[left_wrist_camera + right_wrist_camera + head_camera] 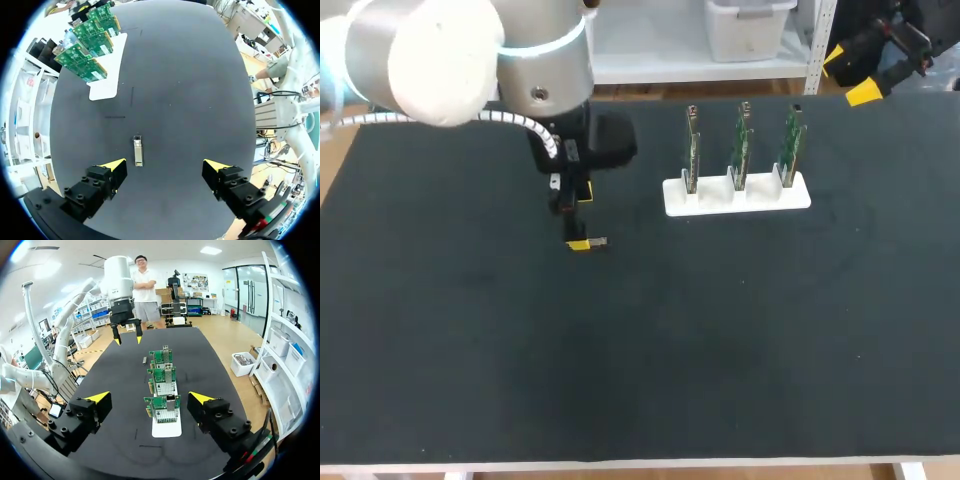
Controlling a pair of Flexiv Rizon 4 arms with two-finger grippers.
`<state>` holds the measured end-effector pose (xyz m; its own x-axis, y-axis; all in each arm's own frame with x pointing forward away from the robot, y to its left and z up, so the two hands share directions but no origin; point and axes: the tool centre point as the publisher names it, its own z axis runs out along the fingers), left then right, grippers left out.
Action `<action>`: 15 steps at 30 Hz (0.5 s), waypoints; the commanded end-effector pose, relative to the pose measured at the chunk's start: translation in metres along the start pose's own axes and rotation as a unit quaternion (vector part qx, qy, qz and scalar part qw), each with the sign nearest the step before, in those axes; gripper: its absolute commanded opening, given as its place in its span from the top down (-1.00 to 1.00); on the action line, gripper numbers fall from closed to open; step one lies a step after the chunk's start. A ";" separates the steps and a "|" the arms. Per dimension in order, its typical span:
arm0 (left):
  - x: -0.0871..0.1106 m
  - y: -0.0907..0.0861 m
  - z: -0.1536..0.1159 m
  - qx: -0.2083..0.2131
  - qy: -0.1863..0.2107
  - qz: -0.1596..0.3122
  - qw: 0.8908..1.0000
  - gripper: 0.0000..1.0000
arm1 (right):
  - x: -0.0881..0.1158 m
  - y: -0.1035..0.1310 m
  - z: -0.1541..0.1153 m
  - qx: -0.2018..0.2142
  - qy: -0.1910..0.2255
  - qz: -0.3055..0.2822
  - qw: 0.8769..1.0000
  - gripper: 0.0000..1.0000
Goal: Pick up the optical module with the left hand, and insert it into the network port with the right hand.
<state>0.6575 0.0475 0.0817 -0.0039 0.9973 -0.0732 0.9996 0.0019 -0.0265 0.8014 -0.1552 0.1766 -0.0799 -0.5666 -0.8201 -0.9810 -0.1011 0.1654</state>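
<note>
1. Optical module (138, 150) lay flat on the black table (640, 380), the broadest thing in view, on its left half and toward the far side.
2. Over that spot hung the left arm (470, 60), its bulky wrist above the table's far left part.
3. To the right of the module and well apart from it stood a white holder (737, 195) carrying three upright green boards (742, 145) in a row. In the right wrist view the nearest board bore a metal port cage (170, 402), probably the network port.
4. The right gripper (150, 399) sat off the table's far right edge, looking along the row of boards. Its fingers were spread wide with nothing between them.
5. The left gripper (166, 167) pointed down at the table near the module, its fingers wide apart and empty. It stood about a hand's width above the surface.
6. The module was not centred in that gap. It lay just ahead of one fingertip and well apart from the other, with its long axis running straight out from the gripper, across the line joining the tips. The left arm was by far the nearer. I judged that it needed a small sideways shift before descending, so that the fingers would meet the module's long sides.
</note>
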 end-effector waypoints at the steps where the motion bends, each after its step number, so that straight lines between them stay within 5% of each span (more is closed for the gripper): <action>1: -0.003 0.001 0.010 -0.004 0.006 0.002 1.000 -1.00 | -0.001 -0.007 -0.003 -0.296 0.000 0.000 0.955 -1.00; 15: 0.010 0.008 0.034 -0.021 0.007 -0.045 0.999 -1.00 | -0.001 -0.007 -0.003 -0.296 0.000 0.000 0.955 -1.00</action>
<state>0.6666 0.0536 0.0512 -0.0929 0.9942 -0.0546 0.9956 0.0932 0.0025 0.8014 -0.1551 0.1766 -0.0799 -0.5666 -0.8201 -0.9810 -0.1011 0.1654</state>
